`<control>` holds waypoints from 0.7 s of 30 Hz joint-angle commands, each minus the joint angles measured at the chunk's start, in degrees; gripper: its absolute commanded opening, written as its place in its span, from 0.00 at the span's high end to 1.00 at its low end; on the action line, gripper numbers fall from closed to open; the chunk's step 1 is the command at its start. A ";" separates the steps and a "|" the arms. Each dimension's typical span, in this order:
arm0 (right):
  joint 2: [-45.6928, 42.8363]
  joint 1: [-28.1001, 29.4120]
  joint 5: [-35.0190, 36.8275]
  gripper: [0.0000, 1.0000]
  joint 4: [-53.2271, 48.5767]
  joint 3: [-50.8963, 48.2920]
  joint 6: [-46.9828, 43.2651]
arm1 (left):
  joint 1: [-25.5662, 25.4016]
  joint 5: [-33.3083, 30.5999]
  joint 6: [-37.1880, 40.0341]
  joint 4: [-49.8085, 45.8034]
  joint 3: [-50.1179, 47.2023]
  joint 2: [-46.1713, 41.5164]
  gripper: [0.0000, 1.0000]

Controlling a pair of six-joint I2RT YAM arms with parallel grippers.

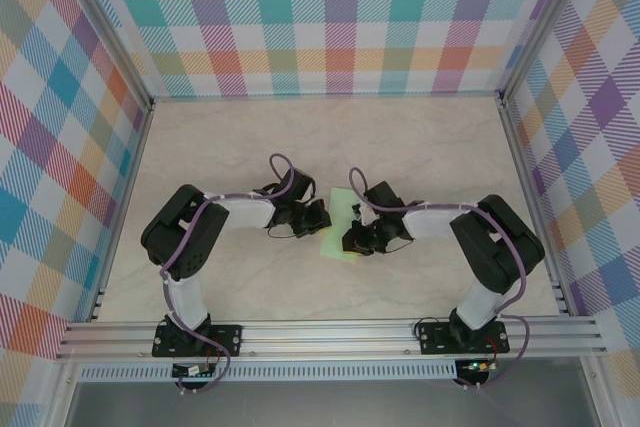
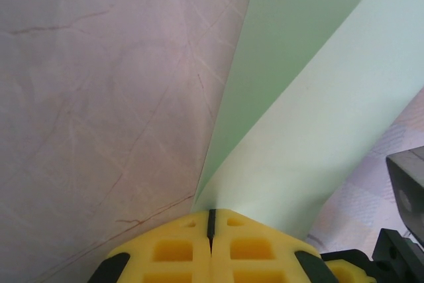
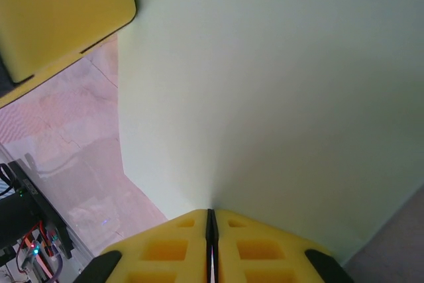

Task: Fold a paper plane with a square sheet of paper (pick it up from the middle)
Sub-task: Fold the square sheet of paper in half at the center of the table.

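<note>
The square sheet of paper (image 1: 332,245) is pale mint green and lies folded between my two grippers on the middle of the table. My left gripper (image 1: 322,217) is shut on its left edge. In the left wrist view the yellow jaws (image 2: 211,211) meet on the paper (image 2: 311,117), which spreads from them in two layers. My right gripper (image 1: 350,237) presses on the opposite side. In the right wrist view its jaws (image 3: 211,211) press on the paper (image 3: 265,91), which spreads wide above them. A yellow finger of the left gripper (image 3: 59,11) shows at the top left there.
The marble-patterned table (image 1: 420,147) is walled by checked panels (image 1: 330,17) at the back and sides. An aluminium rail (image 1: 330,332) along the near edge carries both arm bases. Part of the right gripper's dark body (image 2: 404,190) sits close at the right of the left wrist view.
</note>
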 commanded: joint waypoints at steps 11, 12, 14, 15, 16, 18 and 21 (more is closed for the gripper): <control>-9.02 -1.51 6.59 0.88 -5.87 1.27 -2.68 | -1.34 -9.10 -0.04 -12.18 -3.31 7.54 0.96; -8.00 -2.09 6.95 0.88 -3.98 2.60 -1.77 | -1.34 -9.09 -0.02 -12.19 -3.30 7.54 0.96; -5.20 -2.91 8.33 0.88 -0.53 4.69 0.01 | -1.34 -9.10 -0.01 -12.10 -3.24 7.48 0.96; -3.24 -3.17 8.98 0.88 1.17 5.61 0.64 | -1.34 -9.08 -0.02 -12.02 -3.24 7.52 0.96; -1.16 -3.50 9.28 0.88 2.41 6.48 1.08 | -1.34 -9.01 -0.10 -12.01 -3.25 7.57 0.96; 1.84 -3.87 9.66 0.89 4.60 7.52 1.63 | -1.34 -8.96 -0.10 -12.00 -3.16 7.69 0.96; 4.47 -4.54 9.35 0.89 7.41 7.81 2.44 | -1.34 -8.90 -0.10 -12.09 -3.19 7.77 0.96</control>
